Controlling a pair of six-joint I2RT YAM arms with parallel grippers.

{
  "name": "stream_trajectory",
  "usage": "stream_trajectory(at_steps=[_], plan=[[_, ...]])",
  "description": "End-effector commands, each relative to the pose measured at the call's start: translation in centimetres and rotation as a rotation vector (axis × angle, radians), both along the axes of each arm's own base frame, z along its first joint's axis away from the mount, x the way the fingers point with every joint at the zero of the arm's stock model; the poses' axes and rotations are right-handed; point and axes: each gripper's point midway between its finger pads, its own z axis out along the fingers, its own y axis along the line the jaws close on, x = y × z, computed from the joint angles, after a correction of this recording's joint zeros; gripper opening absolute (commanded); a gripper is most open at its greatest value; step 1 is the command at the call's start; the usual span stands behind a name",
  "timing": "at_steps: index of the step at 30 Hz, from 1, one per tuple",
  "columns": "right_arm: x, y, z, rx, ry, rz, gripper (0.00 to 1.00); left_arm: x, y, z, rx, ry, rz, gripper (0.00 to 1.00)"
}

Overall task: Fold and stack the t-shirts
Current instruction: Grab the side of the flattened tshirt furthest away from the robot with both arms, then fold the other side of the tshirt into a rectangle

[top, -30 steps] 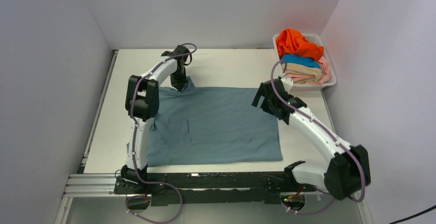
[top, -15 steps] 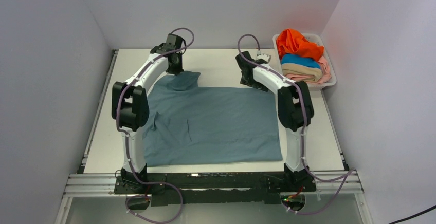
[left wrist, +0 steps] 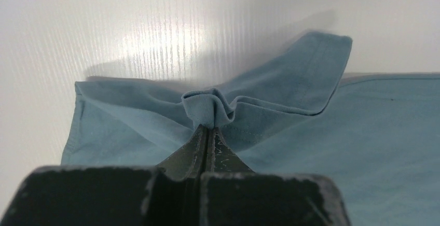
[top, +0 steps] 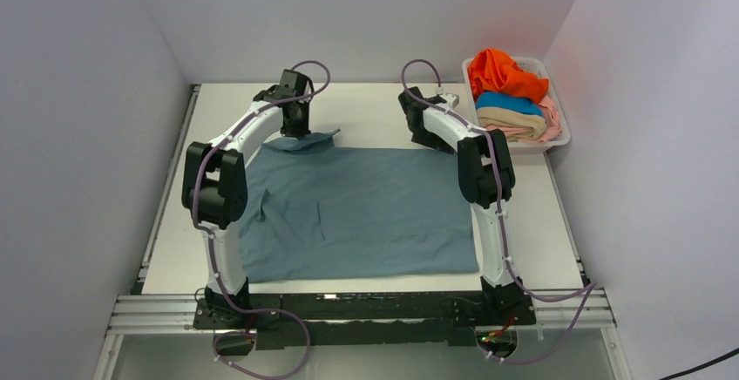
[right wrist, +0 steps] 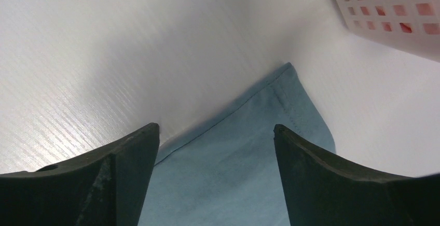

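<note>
Left arm: it rose from its base at the near edge, elbow over the shirt's left side, forearm stretched to the far-left corner of the cloth, wrist pointing down. My left claw [left wrist: 207,132] was clenched on the grey-blue t-shirt [top: 366,214]. Jaws were pressed together with a small bunch of hemmed edge squeezed between the tips. The far-left sleeve [top: 305,142] was lifted off the table [top: 366,105] at that spot, one flap standing up and curling to the right in the left wrist view.

Right arm: its lower link stood near upright from the base, elbow above the shirt's right edge, forearm reaching on to the far-right corner of the shirt. My right claw [right wrist: 215,132] was released, its fingers [right wrist: 119,174] spread wide with that corner lying flat on the table in the gap between them. I could not tell whether the tips touched the cloth.

The rest of the grey-blue t-shirt lay spread across the middle of the table, with some wrinkles near its left side.

The white basket [top: 560,137] sat at the far-right corner of the table, just beside my right claw. It held the orange t-shirt [top: 501,73] on top at the back. The bright blue t-shirt [top: 510,101] and the tan t-shirt [top: 514,120] sat in front of it, and the pale pink t-shirt [top: 551,125] was at the right side.
</note>
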Motion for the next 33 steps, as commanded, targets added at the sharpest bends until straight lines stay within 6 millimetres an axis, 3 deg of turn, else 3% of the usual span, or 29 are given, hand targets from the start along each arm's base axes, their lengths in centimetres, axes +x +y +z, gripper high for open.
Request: stream_trajectory(at_steps=[1, 7, 12, 15, 20, 24, 33], plan=[[-2.7, -1.6, -0.8, -0.048, 0.071, -0.023, 0.76, 0.2, -0.5, 4.3, -0.044, -0.112, -0.02, 0.0], [-4.2, -3.2, 0.2, -0.107, 0.044, -0.06, 0.6, -1.0, 0.0, 4.8, -0.046, -0.128, -0.013, 0.0], [-4.0, -4.0, 0.1, -0.132, 0.046, -0.068, 0.56, -1.7, 0.8, 4.8, -0.023, -0.137, -0.007, 0.0], [-3.5, -4.2, 0.1, -0.137, 0.042, -0.069, 0.48, -2.0, 1.2, 5.3, -0.01, -0.149, -0.005, 0.0], [-2.6, -3.3, 0.6, -0.089, 0.012, -0.026, 0.19, -2.1, 0.5, 6.3, -0.061, -0.187, -0.037, 0.0], [-3.1, -3.1, 0.8, -0.057, 0.005, -0.014, 0.0, -2.6, 0.8, 6.8, -0.065, -0.202, -0.025, 0.0], [-3.9, -2.5, 3.9, -0.031, -0.065, 0.052, 0.0, -4.6, 1.0, 7.4, -0.104, -0.201, -0.004, 0.0]])
